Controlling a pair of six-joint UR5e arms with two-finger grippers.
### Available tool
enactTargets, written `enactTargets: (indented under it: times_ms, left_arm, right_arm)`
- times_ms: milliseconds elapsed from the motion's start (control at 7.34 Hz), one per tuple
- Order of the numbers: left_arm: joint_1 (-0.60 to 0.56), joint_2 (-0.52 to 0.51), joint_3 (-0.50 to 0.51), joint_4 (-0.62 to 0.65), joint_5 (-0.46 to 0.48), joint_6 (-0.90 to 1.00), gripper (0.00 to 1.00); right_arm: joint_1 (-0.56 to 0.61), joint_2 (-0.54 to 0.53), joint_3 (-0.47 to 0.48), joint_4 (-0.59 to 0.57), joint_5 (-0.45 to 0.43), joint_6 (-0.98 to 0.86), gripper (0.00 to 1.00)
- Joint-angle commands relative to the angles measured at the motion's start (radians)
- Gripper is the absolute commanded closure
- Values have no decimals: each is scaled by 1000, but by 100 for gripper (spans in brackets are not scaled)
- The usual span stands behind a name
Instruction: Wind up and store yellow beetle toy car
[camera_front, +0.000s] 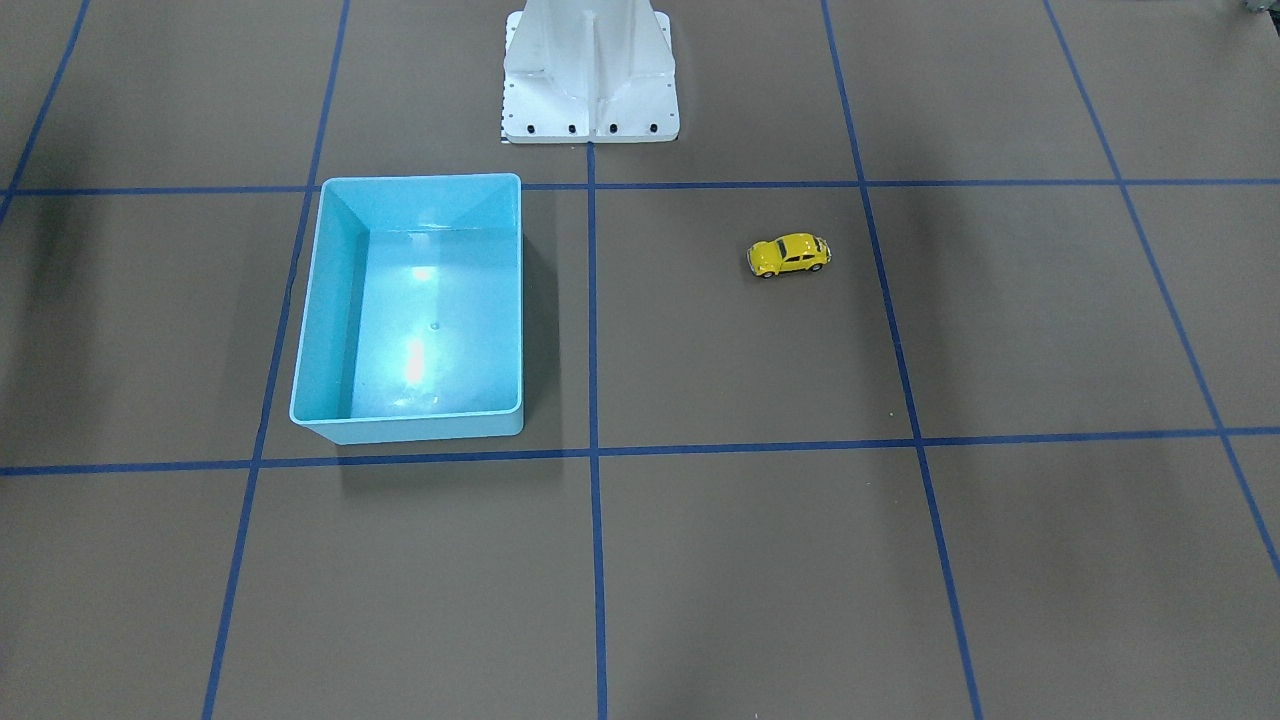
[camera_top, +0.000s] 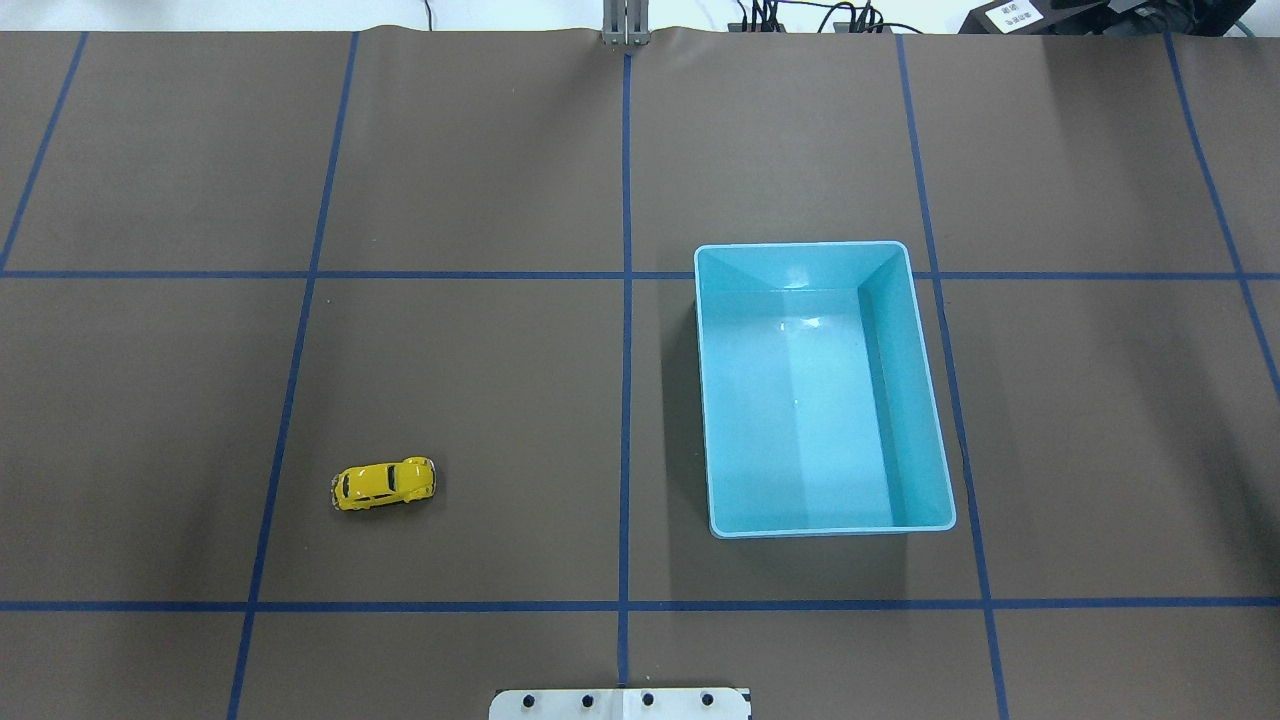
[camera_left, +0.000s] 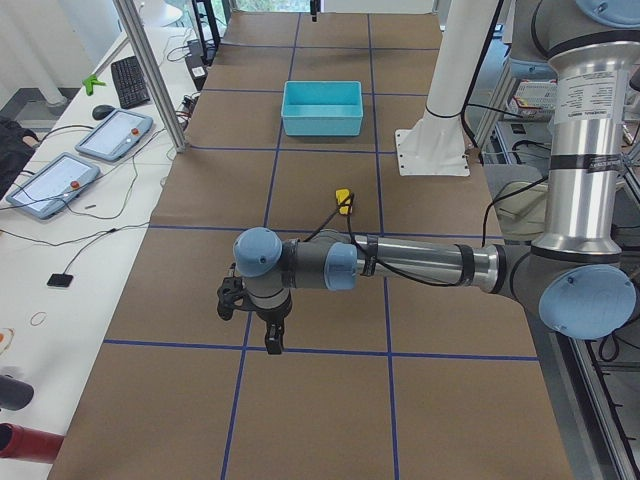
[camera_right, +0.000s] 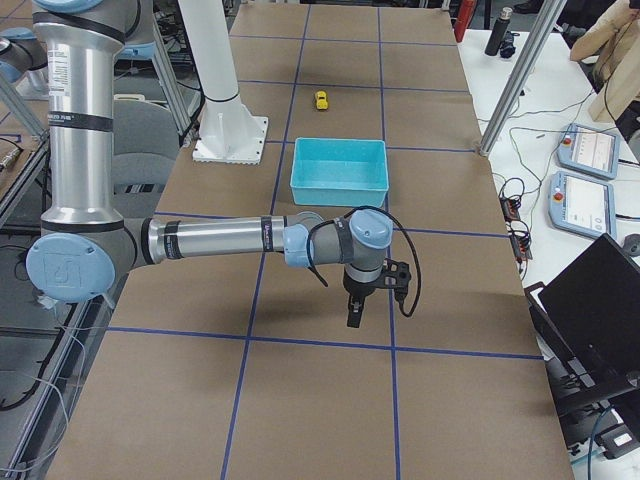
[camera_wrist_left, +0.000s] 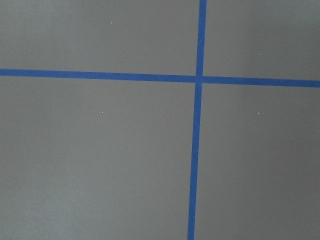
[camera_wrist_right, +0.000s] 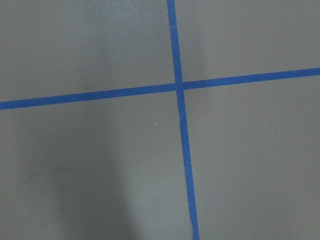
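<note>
- Left arm (camera_left: 400, 262) fills the near part of the exterior left view, stretched level over the table (camera_front: 760, 560). Left gripper (camera_left: 272, 340) hangs fingers-down above a blue tape line (camera_left: 320, 352) and holds nothing.
- Jaw gap of the left gripper: can't tell, as it shows in that side view only.
- Right arm (camera_right: 210, 240) is the same in the exterior right view: near, level, with the right gripper (camera_right: 354, 314) pointing down and nothing in it. Open or closed: can't tell either.
- Overhead and front-facing views show no arm or gripper, only the white robot base (camera_front: 590, 80) at the table edge.
- Both wrist cams give just brown tabletop w/ one tape crossing each; no fingers, car or bin in them.
- Count: 1 yellow beetle toy car (camera_top: 383, 485), 1 light blue bin (camera_top: 800, 246), 2 arms, 2 grippers.
- Car sits on its wheels on the robot's left half of the table, side-on to the base, near the outer tape line of its square. It is well apart from the bin and from both grippers.
- Bin stands on the robot's right half, just beside the centre tape line, w/ nothing inside.
- Side views only: 2 tablets (camera_left: 115, 135) on the bench beside the table.
</note>
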Motion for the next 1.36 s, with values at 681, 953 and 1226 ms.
enactTargets:
  times_ms: [681,953,1226]
  left_arm:
    - [139,-173,-272,280,-106,4,0]
    - [230,-288,-281,285,-179,1,0]
    - [311,-331,-354,288,-138,3,0]
  right_arm:
    - [-1,-2,0,2,-1,1,0]
    - [-1,-2,-1,2,-1,1,0]
    - [-1,-2,0,3,-1,2,0]
